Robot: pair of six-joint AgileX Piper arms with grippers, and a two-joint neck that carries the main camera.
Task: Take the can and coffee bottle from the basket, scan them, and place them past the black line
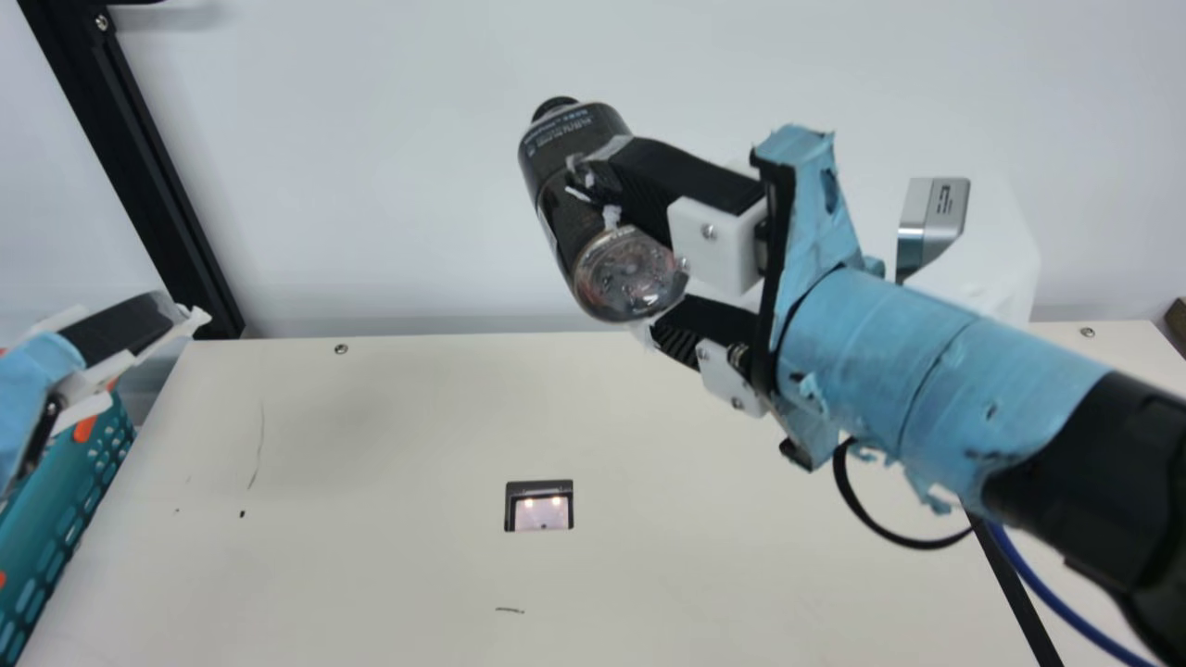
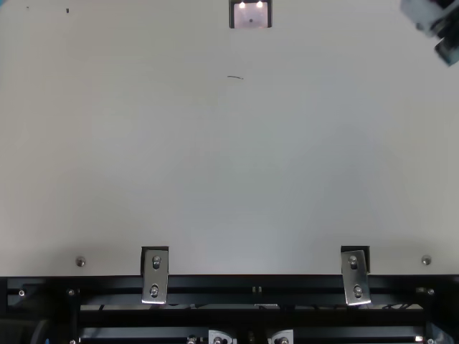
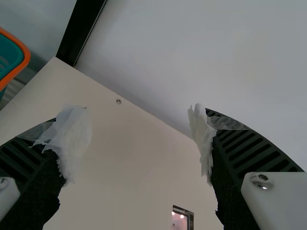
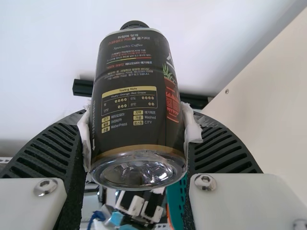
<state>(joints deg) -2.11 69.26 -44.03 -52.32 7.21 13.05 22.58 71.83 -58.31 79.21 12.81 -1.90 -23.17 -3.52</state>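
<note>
In the main view my right gripper [image 1: 635, 248] is shut on the dark coffee bottle [image 1: 579, 199], held tilted above the table, base toward the camera. The right wrist view has the bottle [image 4: 136, 91] lengthwise between the taped pads of the right gripper [image 4: 136, 132]. At the main view's left edge hangs my left gripper [image 1: 120, 347]; in its wrist view the left gripper [image 3: 139, 143] stands open around nothing. The teal basket [image 1: 74, 505] is below it, its inside hidden. A scanner window [image 1: 542, 512] is set in the table, lit. The black line [image 1: 1015, 588] runs at the right, partly behind the right arm.
A silver box-shaped camera [image 1: 931, 218] and its white mount are fixed on the right arm. A black frame post [image 1: 139, 167] rises at the back left. Cables hang beneath the right arm. Metal brackets [image 2: 155, 276] line the near table edge.
</note>
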